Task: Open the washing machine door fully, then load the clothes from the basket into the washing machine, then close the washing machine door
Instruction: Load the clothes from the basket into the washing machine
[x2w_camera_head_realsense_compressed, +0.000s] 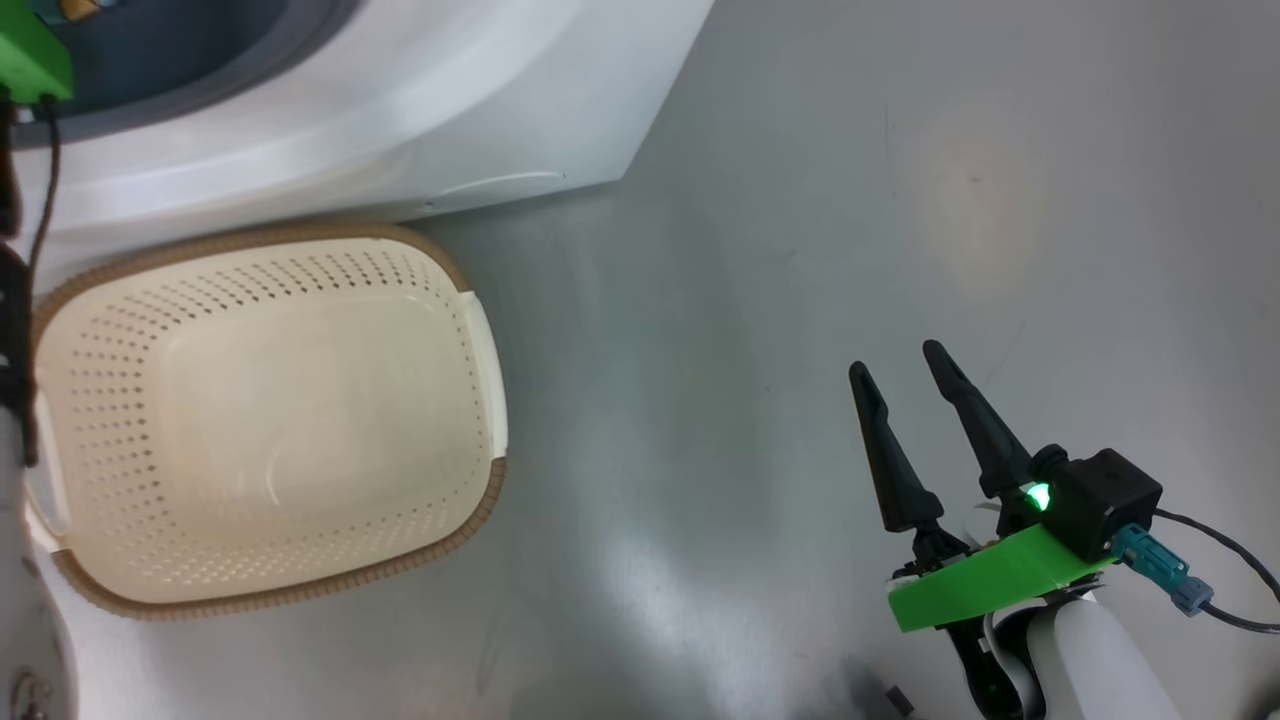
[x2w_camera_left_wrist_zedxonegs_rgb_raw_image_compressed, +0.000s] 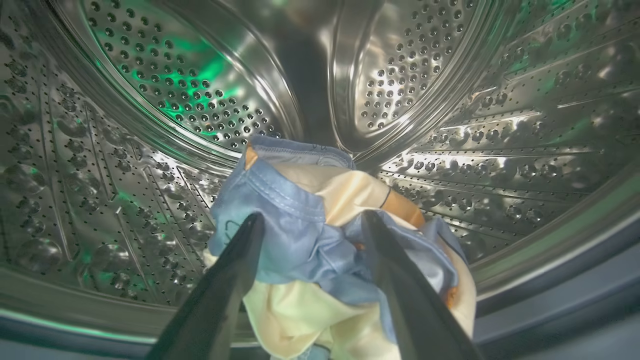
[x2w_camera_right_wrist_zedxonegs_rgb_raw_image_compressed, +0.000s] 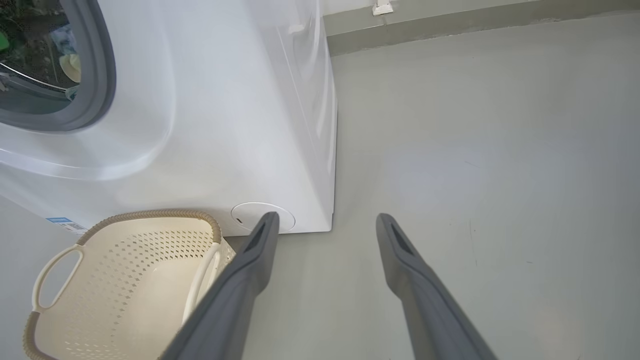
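Observation:
The steel drum (x2w_camera_left_wrist_zedxonegs_rgb_raw_image_compressed: 150, 75) of the washing machine (x2w_camera_head_realsense_compressed: 400, 110) surrounds my left gripper (x2w_camera_left_wrist_zedxonegs_rgb_raw_image_compressed: 312, 216), which is open. Light-blue and cream clothes (x2w_camera_left_wrist_zedxonegs_rgb_raw_image_compressed: 290, 235) lie bunched at the drum's front lip, just beyond and below the spread fingers. The cream basket (x2w_camera_head_realsense_compressed: 100, 400) stands on the floor in front of the machine with nothing in it. Over bare floor to the basket's right hangs my right gripper (x2w_camera_head_realsense_compressed: 897, 360), open and holding nothing. The washing machine door is out of view.
In the right wrist view the basket (x2w_camera_right_wrist_zedxonegs_rgb_raw_image_compressed: 125, 260) sits below the machine's white front (x2w_camera_right_wrist_zedxonegs_rgb_raw_image_compressed: 210, 125) and grey gasket (x2w_camera_right_wrist_zedxonegs_rgb_raw_image_compressed: 100, 75). Grey floor (x2w_camera_right_wrist_zedxonegs_rgb_raw_image_compressed: 475, 150) runs right to a wall base. My left arm's green mount (x2w_camera_head_realsense_compressed: 30, 55) is at the machine's opening.

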